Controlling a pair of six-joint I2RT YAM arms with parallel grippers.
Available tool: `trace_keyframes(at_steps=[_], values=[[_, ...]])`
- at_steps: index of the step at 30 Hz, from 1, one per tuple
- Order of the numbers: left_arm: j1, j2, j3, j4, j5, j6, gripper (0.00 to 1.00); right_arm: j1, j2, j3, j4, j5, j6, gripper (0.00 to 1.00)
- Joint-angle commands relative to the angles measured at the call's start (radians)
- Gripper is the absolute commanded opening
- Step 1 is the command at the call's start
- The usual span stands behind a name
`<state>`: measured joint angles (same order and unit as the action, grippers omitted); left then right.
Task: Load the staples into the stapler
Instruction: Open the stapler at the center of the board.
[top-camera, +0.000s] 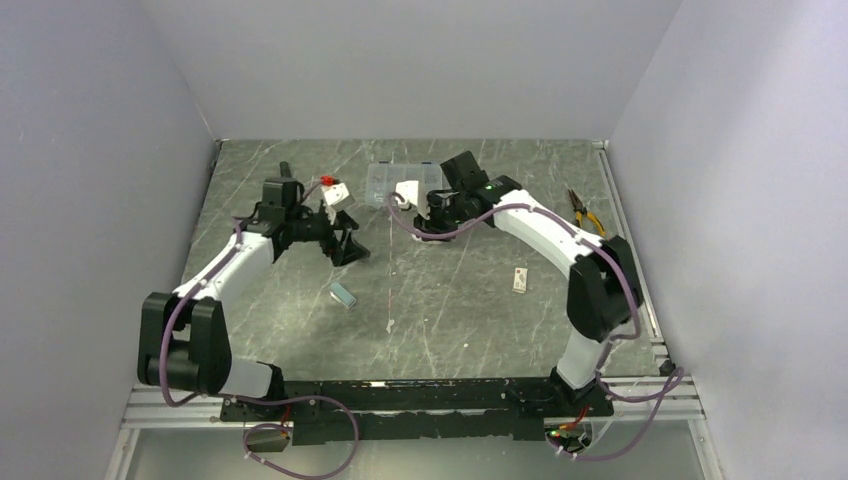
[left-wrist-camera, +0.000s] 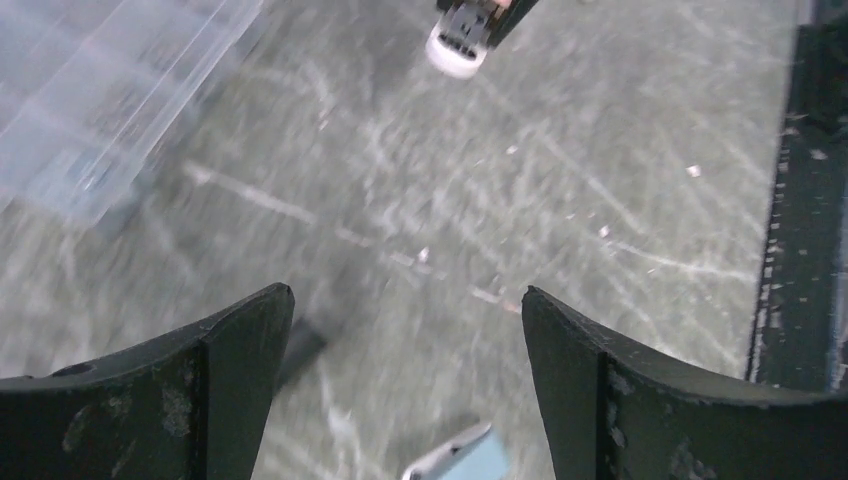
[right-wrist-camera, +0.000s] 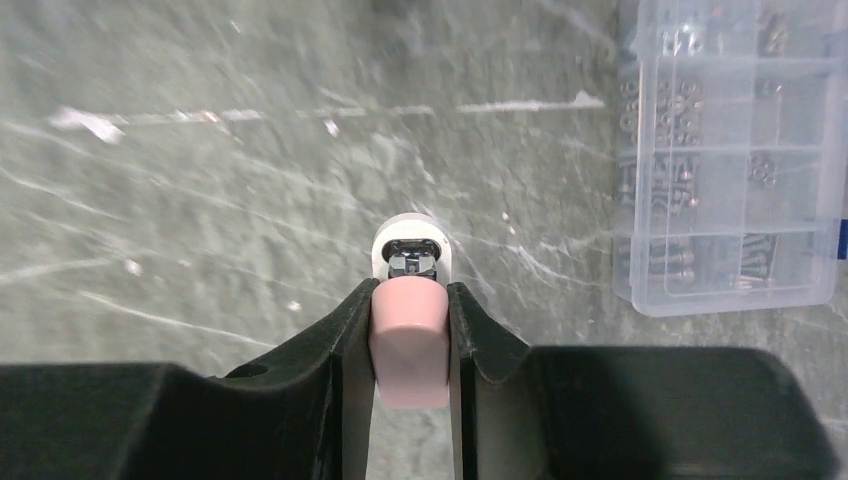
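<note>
Stapler (right-wrist-camera: 408, 345), pink-bodied with a white nose, is clamped between the fingers of the right gripper (right-wrist-camera: 410, 292) at the far middle of the table (top-camera: 450, 300), just beside a clear compartment box (right-wrist-camera: 725, 150) of small hardware. Left gripper (left-wrist-camera: 405, 300) stands spread wide with nothing between its fingers, left of that stapler. Second stapler (top-camera: 342, 294) (bluish) lies on the table nearer, apart from both grippers. Small pale strip (top-camera: 520, 280) lies right of centre; too small to tell whether it is staples. Pliers lie far right.
</note>
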<state>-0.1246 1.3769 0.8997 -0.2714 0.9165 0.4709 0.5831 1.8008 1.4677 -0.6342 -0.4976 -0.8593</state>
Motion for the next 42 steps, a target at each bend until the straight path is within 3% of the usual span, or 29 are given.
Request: trace_keyframes(at_steps=[1,4,11,15,24,32,38,42], values=[[-0.083,0.048,0.052,0.163,0.190,-0.096,0.89,0.007,-0.129,-0.056,0.117,-0.164,0.200,0.01],[-0.134,0.082,0.067,0.256,0.226,-0.183,0.90,0.012,-0.181,-0.073,0.139,-0.187,0.250,0.00],[-0.168,0.182,0.070,0.620,0.253,-0.716,0.77,0.049,-0.231,-0.133,0.187,-0.117,0.277,0.00],[-0.182,0.252,0.091,0.691,0.261,-0.911,0.67,0.068,-0.237,-0.150,0.205,-0.080,0.279,0.00],[-0.210,0.316,0.124,0.584,0.310,-0.879,0.49,0.077,-0.246,-0.164,0.220,-0.047,0.270,0.00],[-0.212,0.350,0.116,0.559,0.362,-0.892,0.43,0.078,-0.260,-0.186,0.240,-0.018,0.261,0.00],[-0.211,0.378,0.102,0.643,0.398,-0.948,0.26,0.078,-0.269,-0.201,0.246,-0.013,0.246,0.00],[-0.211,0.390,0.099,0.672,0.390,-0.962,0.06,0.078,-0.275,-0.207,0.247,-0.017,0.238,0.00]])
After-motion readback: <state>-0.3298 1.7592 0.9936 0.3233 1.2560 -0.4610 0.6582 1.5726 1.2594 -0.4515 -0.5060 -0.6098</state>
